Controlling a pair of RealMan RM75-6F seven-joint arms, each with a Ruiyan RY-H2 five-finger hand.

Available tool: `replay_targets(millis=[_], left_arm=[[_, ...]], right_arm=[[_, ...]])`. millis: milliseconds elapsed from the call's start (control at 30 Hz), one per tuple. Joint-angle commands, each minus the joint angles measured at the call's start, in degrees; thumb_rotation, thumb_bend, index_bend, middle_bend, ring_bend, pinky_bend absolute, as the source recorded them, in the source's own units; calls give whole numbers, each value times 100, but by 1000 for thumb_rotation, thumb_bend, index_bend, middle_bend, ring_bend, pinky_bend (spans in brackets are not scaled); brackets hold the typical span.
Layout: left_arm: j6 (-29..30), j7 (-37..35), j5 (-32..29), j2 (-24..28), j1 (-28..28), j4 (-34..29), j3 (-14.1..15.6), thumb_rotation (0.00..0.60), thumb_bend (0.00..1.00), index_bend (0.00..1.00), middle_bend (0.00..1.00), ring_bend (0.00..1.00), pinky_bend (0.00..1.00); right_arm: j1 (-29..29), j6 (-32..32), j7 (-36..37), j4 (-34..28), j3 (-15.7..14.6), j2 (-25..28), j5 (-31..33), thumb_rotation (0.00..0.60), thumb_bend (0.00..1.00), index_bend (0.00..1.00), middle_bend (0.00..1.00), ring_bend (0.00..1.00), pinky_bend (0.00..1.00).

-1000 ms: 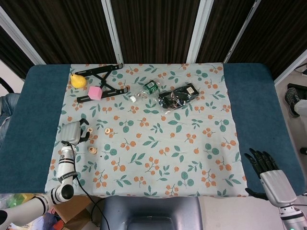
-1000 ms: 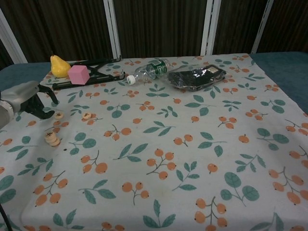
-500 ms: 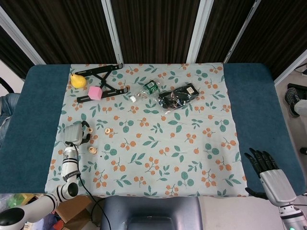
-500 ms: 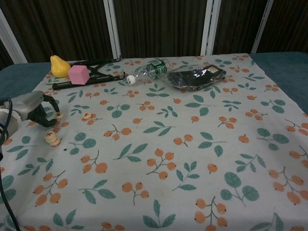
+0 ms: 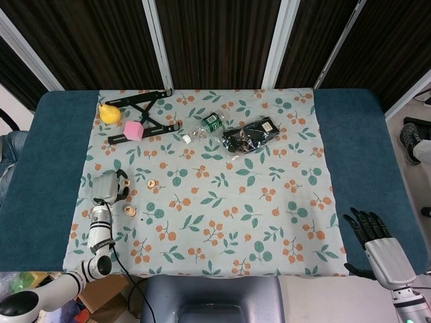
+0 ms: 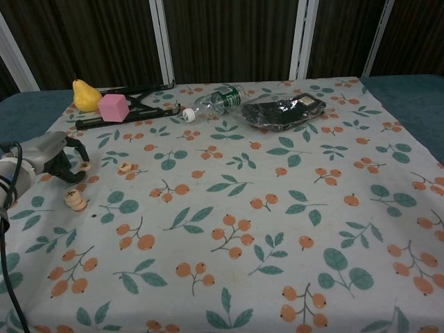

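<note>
The small round wooden disc (image 6: pixel 84 166) nearest the left hand (image 6: pixel 50 157) lies on the patterned cloth (image 5: pixel 222 215) at the cloth's left side, right at the tips of that hand's dark fingers (image 6: pixel 74 154); the fingers are curled down around it, but whether they actually pinch it cannot be told from either view; a second disc (image 6: pixel 125 167) lies just beside to the right, and a short stack of discs (image 6: pixel 75 200) sits near the hand's front side, apart from it; compared with a second ago the left hand has moved inward over the cloth and lowered onto the first disc, and in the last half second it has barely shifted, which I judge to mean a grasp of that disc is being set; the right hand (image 5: pixel 374 243) hovers off the cloth over the tabletop (image 5: pixel 363 155) edge, fingers spread and holding nothing, unchanged throughout; containers: a clear plastic bottle (image 6: pixel 211 102) lies on its side at the far edge, cap on, contents not discernible; a dark plastic bag (image 6: pixel 281 111) beside it holds dark items too small to identify; farther left stand a pink cube (image 6: pixel 113 107), a yellow pear (image 6: pixel 84 96) and a black folding stand (image 5: pixel 145 114).
</note>
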Motion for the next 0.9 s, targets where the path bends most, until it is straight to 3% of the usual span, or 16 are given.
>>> replay_targets(millis=[33, 400, 567, 700, 900], left_arm=[[-3, 7, -2, -21, -4, 39, -6, 600, 393, 459, 1000, 1000, 1000], [209, -121, 176, 81, 62, -174, -12, 600, 393, 550, 1000, 1000, 1000], [727, -327, 586, 670, 343, -1362, 80, 600, 394, 547, 1000, 1000, 1000], [796, -98, 715, 1394, 671, -2689, 396, 600, 392, 530, 1000, 1000, 1000], [802, -4, 705, 1922, 972, -3765, 749, 600, 393, 513, 1000, 1000, 1000]], right_arm=[[3, -5, 1, 1, -2, 1, -2, 600, 204, 0, 0, 0, 61], [-1, -3, -7, 0, -4, -2, -4, 600, 204, 0, 0, 0, 61], [9, -30, -28, 0, -12, -10, -12, 600, 204, 0, 0, 0, 61], [0, -13, -45, -3, -22, -19, -35, 600, 204, 0, 0, 0, 61], [-18, 31, -19, 10, -52, -9, -100, 600, 204, 0, 0, 0, 61]])
